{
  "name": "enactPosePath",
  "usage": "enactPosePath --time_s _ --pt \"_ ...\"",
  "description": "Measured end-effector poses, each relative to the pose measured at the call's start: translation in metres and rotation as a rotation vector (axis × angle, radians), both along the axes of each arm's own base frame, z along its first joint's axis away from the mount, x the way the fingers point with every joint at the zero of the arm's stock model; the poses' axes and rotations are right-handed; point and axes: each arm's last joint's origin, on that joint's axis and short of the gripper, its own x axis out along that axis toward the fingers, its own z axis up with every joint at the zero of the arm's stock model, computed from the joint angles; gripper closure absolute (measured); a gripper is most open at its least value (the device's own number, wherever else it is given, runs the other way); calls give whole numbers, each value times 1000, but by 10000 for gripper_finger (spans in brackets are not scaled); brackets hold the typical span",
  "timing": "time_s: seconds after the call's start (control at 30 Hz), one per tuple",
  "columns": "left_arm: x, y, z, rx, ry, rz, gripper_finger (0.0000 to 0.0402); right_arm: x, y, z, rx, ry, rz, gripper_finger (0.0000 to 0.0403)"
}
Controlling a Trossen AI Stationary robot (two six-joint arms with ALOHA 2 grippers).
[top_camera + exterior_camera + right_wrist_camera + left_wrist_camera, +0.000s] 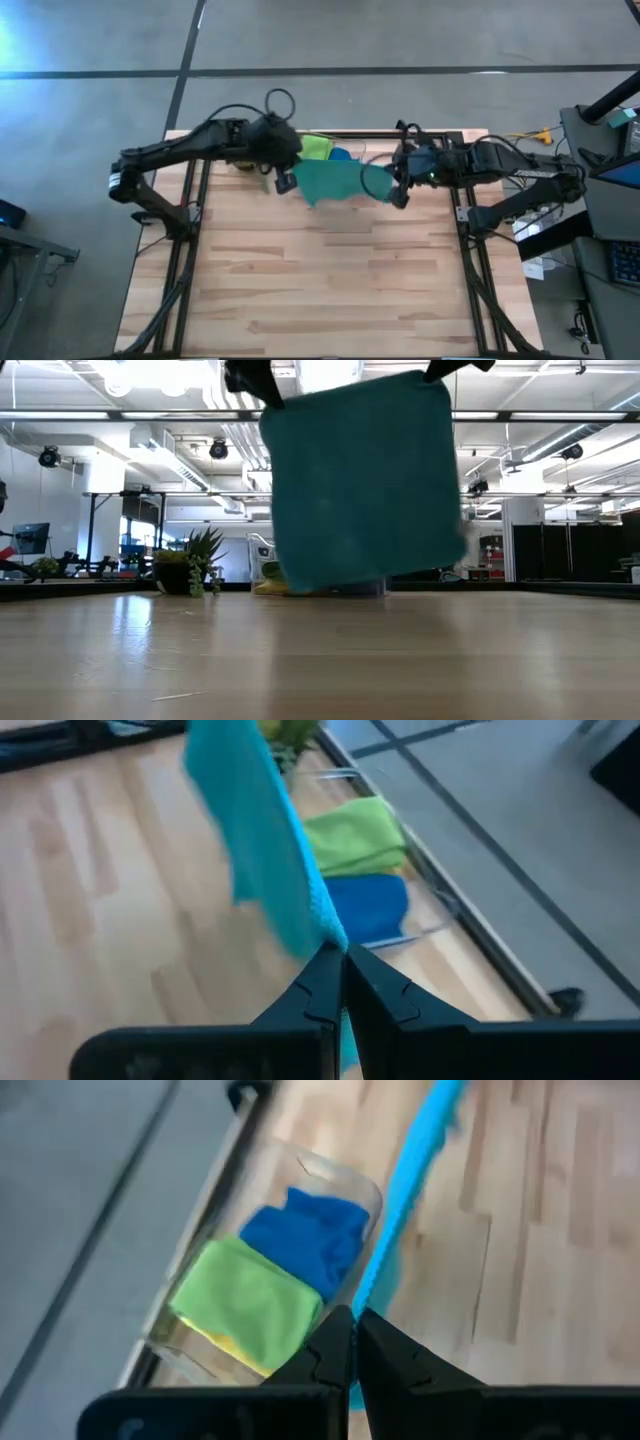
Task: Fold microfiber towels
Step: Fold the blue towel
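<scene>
Hanging in the air above the back-centre of the worktop [330, 290]: teal towel [365, 480], spread out flat and upright, lower edge clear of the wood, held by its two upper corners. Pinching one upper corner: left gripper [283, 180], jaws closed tight on the teal towel, cloth edge running away from the fingertips [335, 1342] in the left wrist view. Pinching the other upper corner: right gripper [400, 192], jaws likewise clamped shut on the teal towel, cloth draping off the fingertips [325, 982] in the right wrist view. Facing each other across the towel near the worktop's back edge, both arms reaching inward from their own sides.

Sitting at the back edge, just behind the hanging towel: clear plastic bin [340, 1175]. Lying inside it, folded: lime green towel [250, 1300] and dark blue towel [305, 1240] side by side, touching, with a sliver of yellow towel [235, 1348] peeking out beneath the green one.

Standing near the back edge toward the left arm's side, beside the bin: small potted plant [195, 572].
</scene>
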Motion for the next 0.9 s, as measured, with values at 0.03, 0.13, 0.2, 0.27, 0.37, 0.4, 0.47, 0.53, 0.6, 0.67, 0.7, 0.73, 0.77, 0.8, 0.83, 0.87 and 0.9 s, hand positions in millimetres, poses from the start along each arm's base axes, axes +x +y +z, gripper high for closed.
enactPosePath --time_s 0.03,0.13,0.2,0.27,0.37,0.4,0.47,0.53,0.6,0.67,0.7,0.73,0.77,0.8,0.83,0.87,0.9 --pt "-6 -4 6 2 -24 12 401 1 6 -1 5 -6 11 394" --pt "-20 -26 15 -47 -81 -2 401 7 34 -18 7 6 47 394" --pt "-24 -44 9 -103 -75 -33 401 12 57 -38 22 8 73 394" --pt "-21 -65 -9 -160 -23 -68 401 16 80 -63 59 1 101 394" --pt "-15 -98 -55 -238 93 -93 401 22 113 -104 134 -7 116 394" --pt "-13 -110 -74 -271 122 -107 401 22 123 -118 164 -12 114 394" --pt "-10 -133 -113 -365 167 -151 401 23 143 -143 242 -33 111 394" --pt "-10 -154 -148 -487 192 -207 401 23 163 -163 330 -50 118 394" --pt "-12 -171 -174 -602 205 -244 401 24 181 -181 406 -45 123 394" --pt "-17 -181 -194 -699 221 -244 401 25 197 -193 473 -34 132 394" --pt "-18 -183 -200 -750 213 -239 401 26 204 -198 496 -23 139 394" --pt "-19 -185 -204 -788 206 -238 401 27 212 -200 526 -17 149 394" --pt "-20 -186 -205 -816 192 -244 401 29 219 -201 553 -10 158 394" --pt "-19 -187 -204 -845 174 -262 401 30 225 -201 572 2 165 394" --pt "-18 -189 -202 -871 163 -292 401 31 229 -199 584 10 169 394" --pt "-18 -190 -200 -891 158 -317 401 32 232 -197 594 10 170 394" --pt "-18 -191 -198 -905 152 -343 401 33 234 -194 595 16 168 394"
